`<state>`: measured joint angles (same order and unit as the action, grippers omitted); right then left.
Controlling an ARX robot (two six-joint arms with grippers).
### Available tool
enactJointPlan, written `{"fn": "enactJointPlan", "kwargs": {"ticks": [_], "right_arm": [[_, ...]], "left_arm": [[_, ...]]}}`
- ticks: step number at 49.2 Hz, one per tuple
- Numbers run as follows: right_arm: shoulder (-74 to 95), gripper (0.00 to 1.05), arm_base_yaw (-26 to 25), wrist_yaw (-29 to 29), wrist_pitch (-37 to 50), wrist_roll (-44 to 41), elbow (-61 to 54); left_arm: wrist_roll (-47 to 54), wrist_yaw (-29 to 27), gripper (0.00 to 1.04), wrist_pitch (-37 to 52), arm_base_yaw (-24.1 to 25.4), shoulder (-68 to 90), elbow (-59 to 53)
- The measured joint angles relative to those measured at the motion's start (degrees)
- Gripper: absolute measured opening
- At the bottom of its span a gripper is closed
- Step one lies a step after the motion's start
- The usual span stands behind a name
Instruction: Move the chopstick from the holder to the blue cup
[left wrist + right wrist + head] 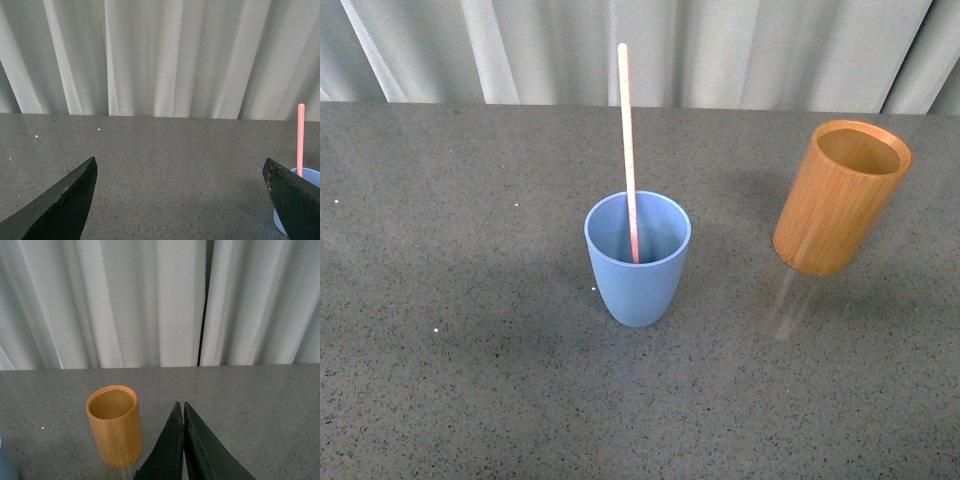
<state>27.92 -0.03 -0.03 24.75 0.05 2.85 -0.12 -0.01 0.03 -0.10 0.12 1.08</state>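
Left tool (180, 200) has its two dark fingers (60, 207) spread wide apart with nothing between them, hanging low over the gray speckled tabletop (170, 160). At the edge of that wrist view, partly behind one finger, the blue cup (307, 181) shows with the chopstick (300, 140) rising upright out of it. Right tool (183, 440) has its fingers (167, 452) pressed together into a narrow wedge, gripping nothing; the holder (115, 427) stands just beside it on the tabletop, its mouth open and its inside bare.

From the front view neither arm shows. The blue cup (638, 258) stands near the middle of the tabletop (450, 300), and the chopstick (628, 150) sits inside it, its lower end on the cup's floor and its upper part leaning slightly against the far rim. The holder (840, 198) stands well apart on the cup's right. Pale pleated curtains (720, 50) hang behind the tabletop.
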Motion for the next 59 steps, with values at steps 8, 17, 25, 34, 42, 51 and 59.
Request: {"fn": "enactJointPlan", "kwargs": {"ticks": [8, 17, 25, 34, 42, 51, 59], "right_arm": [[-3.34, 0.01, 0.00, -0.02, -0.90, 0.00, -1.70], [-6.45, 0.01, 0.02, 0.00, -3.23, 0.00, -1.90], [-10.56, 0.01, 0.02, 0.00, -7.13, 0.00, -1.88], [-13.97, 0.01, 0.02, 0.00, -10.56, 0.00, -1.88], [-16.31, 0.01, 0.02, 0.00, -12.92, 0.00, -1.88], [-20.09, 0.01, 0.02, 0.00, -17.07, 0.02, -1.84], [-27.61, 0.01, 0.02, 0.02, -24.41, 0.02, -1.86]], "left_arm": [[-0.02, 0.00, 0.98, 0.00, 0.00, 0.00, 0.00], [0.00, 0.00, 0.98, 0.00, 0.00, 0.00, 0.00], [0.00, 0.00, 0.98, 0.00, 0.00, 0.00, 0.00], [0.00, 0.00, 0.98, 0.00, 0.00, 0.00, 0.00], [0.00, 0.00, 0.98, 0.00, 0.00, 0.00, 0.00], [-0.02, 0.00, 0.98, 0.00, 0.00, 0.00, 0.00], [-0.02, 0.00, 0.98, 0.00, 0.00, 0.00, 0.00]]}}
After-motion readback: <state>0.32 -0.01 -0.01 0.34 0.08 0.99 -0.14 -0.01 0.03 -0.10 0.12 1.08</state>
